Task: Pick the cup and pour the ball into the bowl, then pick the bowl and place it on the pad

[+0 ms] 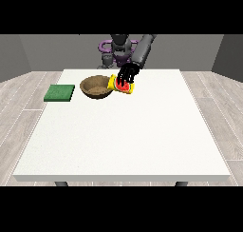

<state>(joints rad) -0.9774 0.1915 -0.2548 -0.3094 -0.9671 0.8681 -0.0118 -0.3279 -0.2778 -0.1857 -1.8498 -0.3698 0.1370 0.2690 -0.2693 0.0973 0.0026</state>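
Note:
A brown bowl (97, 87) stands on the white table (123, 131) at the far middle. Right beside its right rim is a yellow cup (122, 86), tipped on its side, with red showing at its mouth. I cannot tell whether that red is the ball. The hand at the view's right (127, 74) comes down from above with its black fingers curled over the cup. A flat green pad (60, 92) lies left of the bowl, apart from it. No second hand shows.
The robot's body (121, 48) stands behind the table's far edge. The arm (144, 50) slants down from the upper right towards the cup.

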